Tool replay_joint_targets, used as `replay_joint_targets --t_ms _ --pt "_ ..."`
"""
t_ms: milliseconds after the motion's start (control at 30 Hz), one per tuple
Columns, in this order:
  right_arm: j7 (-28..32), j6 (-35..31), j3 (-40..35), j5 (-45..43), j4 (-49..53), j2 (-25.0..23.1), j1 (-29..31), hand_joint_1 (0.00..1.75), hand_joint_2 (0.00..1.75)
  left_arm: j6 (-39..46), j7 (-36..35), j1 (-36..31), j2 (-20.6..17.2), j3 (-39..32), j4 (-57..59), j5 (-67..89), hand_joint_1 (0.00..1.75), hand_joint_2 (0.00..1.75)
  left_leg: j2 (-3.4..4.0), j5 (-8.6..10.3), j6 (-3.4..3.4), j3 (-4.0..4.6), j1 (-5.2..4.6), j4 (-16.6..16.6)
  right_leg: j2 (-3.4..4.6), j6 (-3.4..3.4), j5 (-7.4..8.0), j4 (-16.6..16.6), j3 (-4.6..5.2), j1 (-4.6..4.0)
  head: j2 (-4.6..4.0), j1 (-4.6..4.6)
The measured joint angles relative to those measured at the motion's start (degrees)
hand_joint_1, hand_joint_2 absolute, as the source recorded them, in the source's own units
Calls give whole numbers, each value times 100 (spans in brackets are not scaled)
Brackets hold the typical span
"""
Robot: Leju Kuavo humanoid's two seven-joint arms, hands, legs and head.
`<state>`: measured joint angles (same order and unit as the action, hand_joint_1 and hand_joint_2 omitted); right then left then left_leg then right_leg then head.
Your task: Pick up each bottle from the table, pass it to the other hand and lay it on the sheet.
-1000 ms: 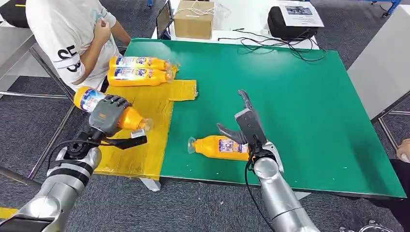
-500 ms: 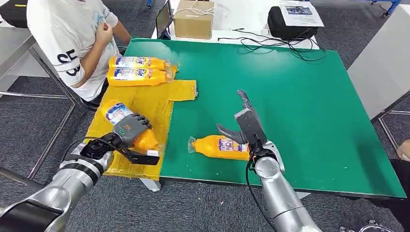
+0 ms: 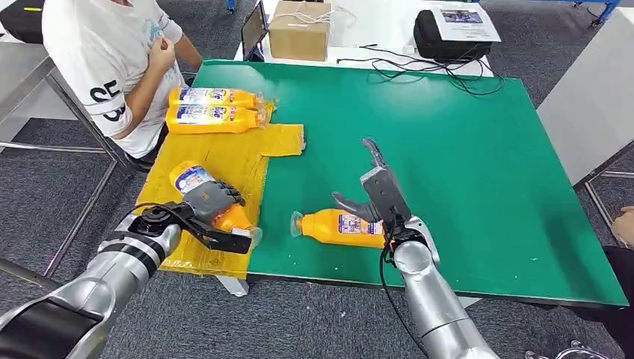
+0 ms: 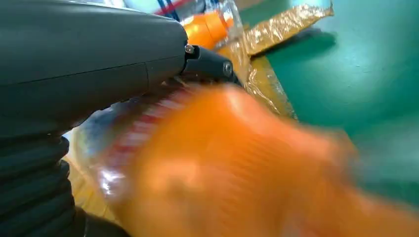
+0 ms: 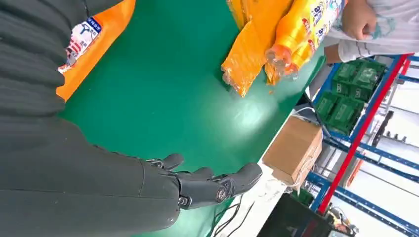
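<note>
My left hand (image 3: 208, 202) is letting go of an orange bottle (image 3: 196, 182) low over the yellow sheet (image 3: 224, 161), near the sheet's front edge; the left wrist view shows that bottle (image 4: 237, 168) as an orange blur under the hand (image 4: 89, 64). Two more orange bottles (image 3: 213, 109) lie side by side at the sheet's far end. Another orange bottle (image 3: 340, 226) lies on its side on the green table (image 3: 448, 149). My right hand (image 3: 377, 191) hovers open just above and beside that bottle, fingers spread; its fingers (image 5: 217, 185) also show in the right wrist view.
A person in a white shirt (image 3: 105, 52) sits at the table's far left corner beside the sheet. A cardboard box (image 3: 300, 30), a black bag (image 3: 448, 34) and cables (image 3: 426, 67) lie beyond the far edge. The table's front edge is close to my right arm.
My left hand has carried its bottle down and rightward, from beyond the sheet's left edge to low over the sheet's front part. The right hand has stayed put.
</note>
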<state>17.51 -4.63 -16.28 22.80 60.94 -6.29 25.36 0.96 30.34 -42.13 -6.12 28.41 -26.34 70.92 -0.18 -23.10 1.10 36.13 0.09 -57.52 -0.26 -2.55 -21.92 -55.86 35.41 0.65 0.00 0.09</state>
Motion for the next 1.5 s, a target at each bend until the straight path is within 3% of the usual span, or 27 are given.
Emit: replay_joint_targets --t_ms 367,700,833,867,967,1000,1333,1500 --pt "-162 101 -220 63 -487 -2 294 0 175 7 118 -66 0 -80 87 -1240 0 175 0 0 0 0 0 0 -1 0 0 -1 1 0 0 0" --pt "-170 101 -282 70 -735 -2 373 0 175 25 162 -68 0 -212 85 -1375 0 175 -1 0 0 0 0 0 -1 0 0 -1 0 0 0 0" --pt "-210 101 -288 92 -802 -2 400 0 175 95 464 -38 0 -424 15 -2020 0 175 0 0 0 0 0 0 -1 0 0 -1 1 0 0 0" --pt "-223 101 -295 109 -826 0 409 0 0 92 533 -2 0 -537 -70 -2284 0 175 0 0 0 0 0 0 0 0 0 -1 0 0 0 0" --pt "-260 66 -389 281 -916 -2 407 0 0 73 638 147 2 -904 -345 -2928 0 175 1 0 0 0 0 0 1 0 0 -1 2 0 0 0" --pt "-284 39 -431 356 -949 -2 404 0 175 68 649 204 7 -1026 -453 -3108 0 175 2 0 0 0 0 0 1 0 0 -1 3 -1 0 2" --pt "-564 31 -809 973 -1314 9 358 0 175 188 548 624 123 -1978 -1329 -3606 0 175 1 0 0 0 0 0 0 1 -1 1 4 0 0 0" --pt "-715 -110 -876 1265 -1388 31 231 0 175 203 351 723 383 -2369 -1613 -4083 0 175 -1 0 0 0 0 -1 -1 1 -1 2 3 0 0 2"
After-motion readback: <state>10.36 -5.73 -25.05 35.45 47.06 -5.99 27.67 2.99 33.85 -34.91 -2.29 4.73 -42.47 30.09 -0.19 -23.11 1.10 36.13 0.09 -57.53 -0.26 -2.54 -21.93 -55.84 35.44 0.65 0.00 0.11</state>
